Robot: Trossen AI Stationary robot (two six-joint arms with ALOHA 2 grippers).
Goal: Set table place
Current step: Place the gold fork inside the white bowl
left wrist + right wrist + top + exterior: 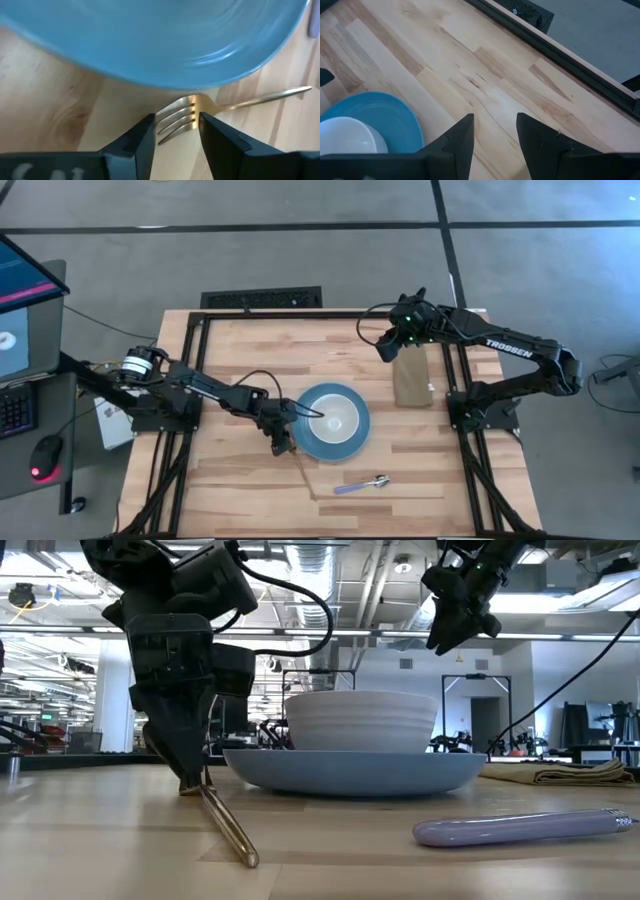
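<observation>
A gold fork lies on the wooden table just left of a blue plate that carries a white bowl. Its handle points toward the near edge. My left gripper stands over the fork's head beside the plate's rim, closing on it. My right gripper is open and empty, high above the table's far part, near an olive-brown pad. A spoon with a lavender handle lies near the front. My left gripper is about to pinch the fork's head by its two sides between the two fingers, at the tines. The fingers come from above, pointing down, and lie across the fork. The handle's free end rests on the table.
The plate and bowl stand right beside the left gripper. The black frame edges the tabletop. A monitor, keyboard and mouse stand off the table's left side. Bare wood lies to the left and in front of the plate.
</observation>
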